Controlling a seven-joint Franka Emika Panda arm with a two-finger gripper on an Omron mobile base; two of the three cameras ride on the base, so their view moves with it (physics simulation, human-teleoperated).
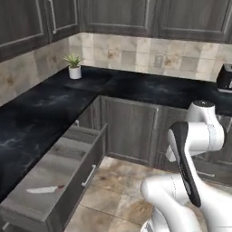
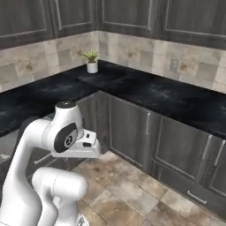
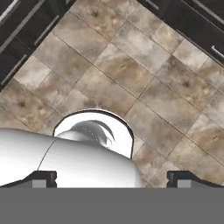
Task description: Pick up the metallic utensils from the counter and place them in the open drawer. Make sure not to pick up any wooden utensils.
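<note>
Nearest in the left base view: arm, folded up at lower right. Left of it, drawer pulled out from under the left run of the bench. Inside, toward the near end, 1 knife, pale blade pointing at the bench side, darker handle toward the drawer front, so long axis roughly along the pull direction. Further back on the bench, a plant in the corner and a toaster at far right. Cannot tell whether more metal pieces wait on the bench.

Right base view next: arm bulking at lower left, bench running along the wall, plant on it, well apart from the arm.

Hand view last: gripper spread wide, 2 tips far apart at the bottom corners, holding nothing, aimed straight down at the floor.

Judged from this: drawer and knife off to the arm's left and forward, well apart from the gripper. Any further pick calls for swinging left to the open drawer first.
</note>
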